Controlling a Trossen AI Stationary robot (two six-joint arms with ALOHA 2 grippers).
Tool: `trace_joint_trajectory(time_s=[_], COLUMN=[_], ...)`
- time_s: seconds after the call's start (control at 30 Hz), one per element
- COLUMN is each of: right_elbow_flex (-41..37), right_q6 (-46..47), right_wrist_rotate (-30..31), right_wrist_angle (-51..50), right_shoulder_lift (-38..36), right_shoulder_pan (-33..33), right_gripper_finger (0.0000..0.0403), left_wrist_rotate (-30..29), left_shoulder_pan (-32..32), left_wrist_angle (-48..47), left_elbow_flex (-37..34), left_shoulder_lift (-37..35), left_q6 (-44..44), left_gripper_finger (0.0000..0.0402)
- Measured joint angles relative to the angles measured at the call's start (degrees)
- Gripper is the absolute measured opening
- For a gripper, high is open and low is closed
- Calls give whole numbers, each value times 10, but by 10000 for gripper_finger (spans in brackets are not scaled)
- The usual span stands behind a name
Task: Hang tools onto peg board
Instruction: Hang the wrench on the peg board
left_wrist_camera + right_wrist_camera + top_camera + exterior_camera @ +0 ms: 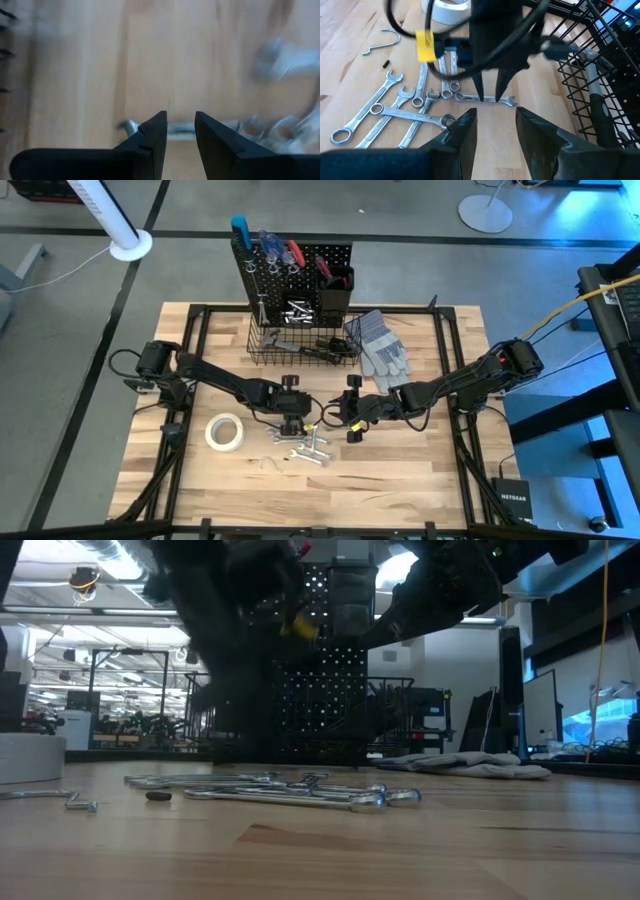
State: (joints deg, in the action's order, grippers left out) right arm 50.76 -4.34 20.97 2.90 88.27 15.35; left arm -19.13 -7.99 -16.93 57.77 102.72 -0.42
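1. High view: the peg board [292, 268] stands upright at the far edge of the wooden bench [400, 470], with red- and blue-handled screwdrivers [272, 248] on its face and a black box bin [335, 290] on its right part. A wire basket [300, 345] sits at its base with tools inside. Grey work gloves [378, 345] lie just right of the basket. The left end effector [292, 427] and the right end effector [352, 420] hang near each other over mid-bench. A cluster of silver wrenches [310, 450] lies just in front of them, a white tape roll [225, 431] to the left, and a loose silver hook [268, 464] between roll and wrenches.

2. Low view: the wrenches [290, 790] lie flat on the bench, the gloves [465, 764] beyond them to the right, the peg board [335, 690] behind. Both arms are dark shapes, the right overhead, the left reaching down close to the bench at the wrenches.

3. Left wrist view: the left end effector [180, 131] has its 2 fingers parted by a narrow gap and grasps nothing; blurred wrenches [280, 135] lie on the bench below.

4. Right wrist view: the right end effector [495, 129] is released, its fingers apart and empty. Ahead, the left end effector [490, 92] points down at 1 wrench [485, 99] lying apart from the pile; I cannot tell if it touches. The other wrenches [400, 107], the hook [385, 40], the tape roll [447, 10] and the basket [600, 70] show around it.
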Motion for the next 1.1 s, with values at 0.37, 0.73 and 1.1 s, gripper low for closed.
trace_joint_trajectory(time_s=[0.37, 0.73, 1.1], right_elbow_flex=[0, 0, 0], right_q6=[15, 26, 26], right_wrist_rotate=[0, 0, 0], right_wrist_angle=[-5, -5, -4], right_shoulder_lift=[0, 0, 0], right_shoulder_pan=[0, 0, 0], right_gripper_finger=[140, 140, 140], left_wrist_rotate=[-12, -4, -1], left_shoulder_pan=[2, 16, 20], left_wrist_angle=[-55, -53, -43], left_elbow_flex=[15, 15, 19], left_shoulder_lift=[-65, -15, 53], left_q6=[-257, -351, -390], left_gripper_finger=[105, 193, 196])
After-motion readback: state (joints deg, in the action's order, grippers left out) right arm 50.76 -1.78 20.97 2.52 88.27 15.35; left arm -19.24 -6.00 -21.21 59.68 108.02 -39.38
